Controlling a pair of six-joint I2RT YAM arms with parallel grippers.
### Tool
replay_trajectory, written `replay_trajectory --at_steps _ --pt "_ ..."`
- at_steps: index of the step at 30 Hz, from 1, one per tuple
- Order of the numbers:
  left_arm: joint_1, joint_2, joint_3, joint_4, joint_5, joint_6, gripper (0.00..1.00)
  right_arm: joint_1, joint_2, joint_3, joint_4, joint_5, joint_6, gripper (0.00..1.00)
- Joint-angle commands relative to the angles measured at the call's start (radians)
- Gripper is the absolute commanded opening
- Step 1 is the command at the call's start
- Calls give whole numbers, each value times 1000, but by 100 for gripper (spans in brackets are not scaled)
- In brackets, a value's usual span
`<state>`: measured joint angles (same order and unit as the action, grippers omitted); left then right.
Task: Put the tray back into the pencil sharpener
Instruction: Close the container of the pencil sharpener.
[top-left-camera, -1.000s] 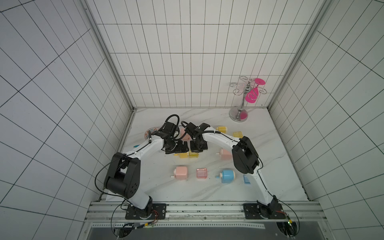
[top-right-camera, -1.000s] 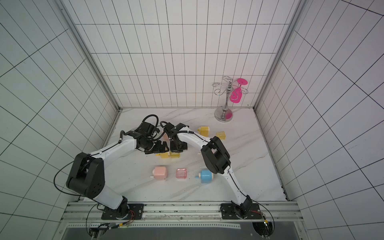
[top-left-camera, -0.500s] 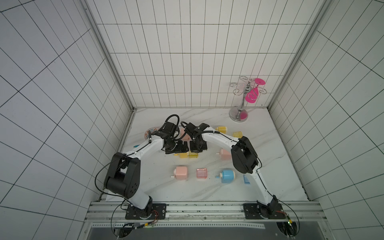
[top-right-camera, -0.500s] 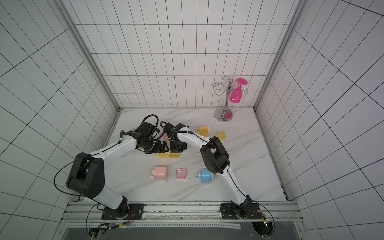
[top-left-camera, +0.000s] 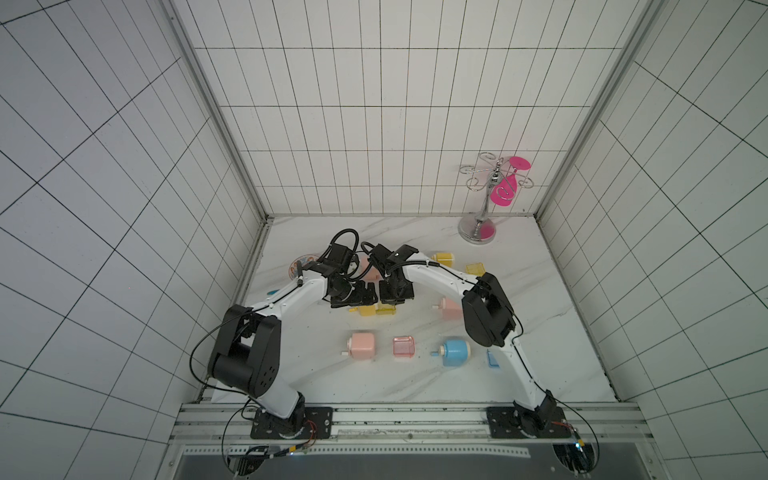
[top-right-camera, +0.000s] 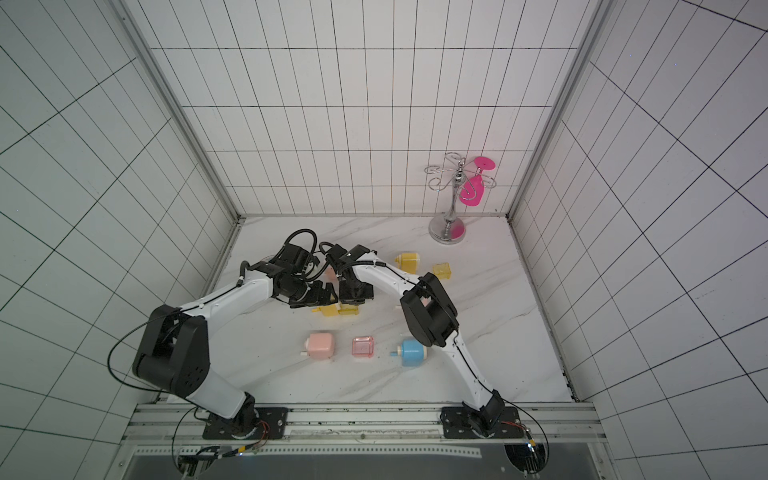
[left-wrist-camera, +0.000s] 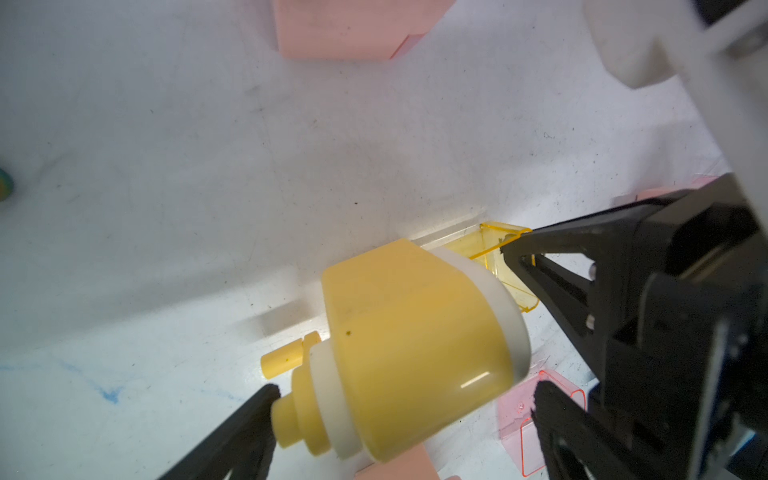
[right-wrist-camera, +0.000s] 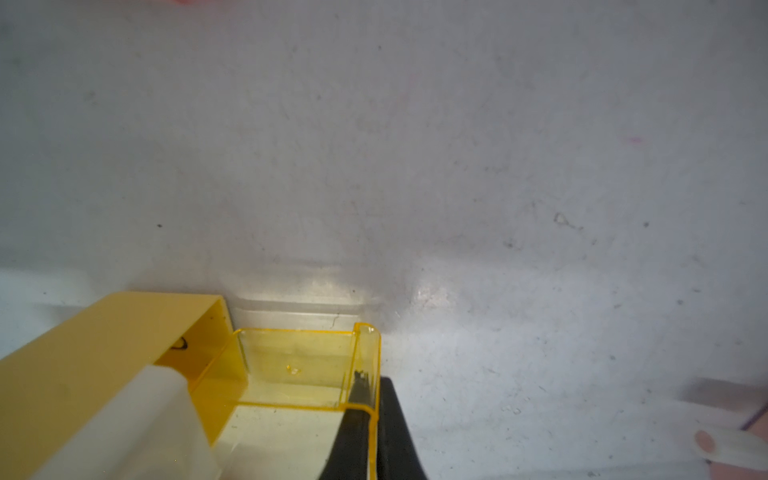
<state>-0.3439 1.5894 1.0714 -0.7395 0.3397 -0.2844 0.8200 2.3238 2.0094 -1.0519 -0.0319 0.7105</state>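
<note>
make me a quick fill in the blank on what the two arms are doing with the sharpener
1. The left gripper's fingers flank the ___ sharpener.
2. The right gripper is ___ on the tray's end wall.
3. The tray is only ___ inside the sharpener.
Missing words: yellow, shut, partly.

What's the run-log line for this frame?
phase: insertion | left gripper: open, straddling yellow sharpener | right gripper: shut on yellow tray wall | seating: tray partly in sharpener, not fully home
</note>
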Motion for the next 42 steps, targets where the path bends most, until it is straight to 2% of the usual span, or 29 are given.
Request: replay_trajectory --at_steps 1,34,42 --pt "-2 11 11 26 19 8 97 22 34 50 -39 15 21 8" --pt "-1 17 12 26 22 10 97 24 66 106 -53 6 16 8" --pt "-2 14 10 26 19 11 97 24 59 93 -47 2 13 12"
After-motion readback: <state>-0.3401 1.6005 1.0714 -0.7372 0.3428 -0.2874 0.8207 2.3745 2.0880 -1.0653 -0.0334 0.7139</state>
